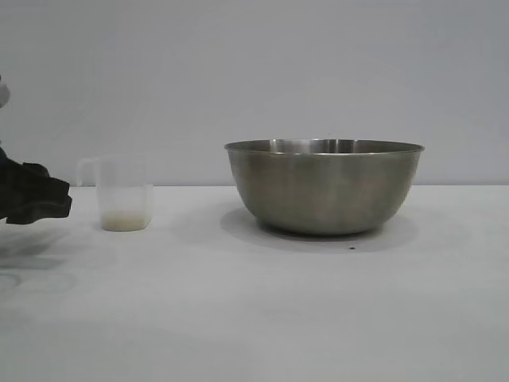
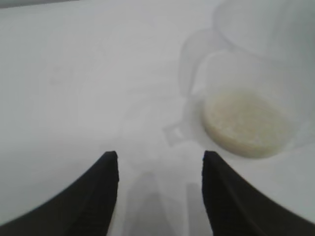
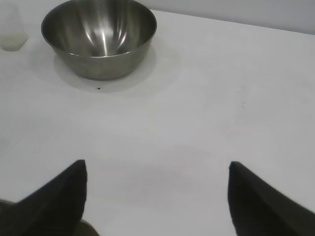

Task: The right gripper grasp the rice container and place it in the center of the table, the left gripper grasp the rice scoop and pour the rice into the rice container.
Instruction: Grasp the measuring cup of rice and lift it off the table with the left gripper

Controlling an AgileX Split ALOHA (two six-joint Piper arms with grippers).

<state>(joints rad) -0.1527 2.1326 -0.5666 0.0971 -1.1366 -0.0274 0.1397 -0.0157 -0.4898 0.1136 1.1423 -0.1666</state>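
Steel rice container (image 1: pixel 324 191) upright mid-table, translucent rice scoop (image 1: pixel 124 195) upright leftward, rice (image 1: pixel 125 219) inside.

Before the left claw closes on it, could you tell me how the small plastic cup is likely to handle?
The cup looks thin-walled and translucent, so it is probably light and may flex if squeezed. Only a shallow layer of rice weighs down its base, so a sideways nudge could slide or tip it. Its loop handle seems the surer hold.

The left gripper (image 1: pixel 56 199) is mostly cut off at the exterior view's edge; the rice scoop (image 2: pixel 246 88) runs past the left wrist view's edge, its handle blurred
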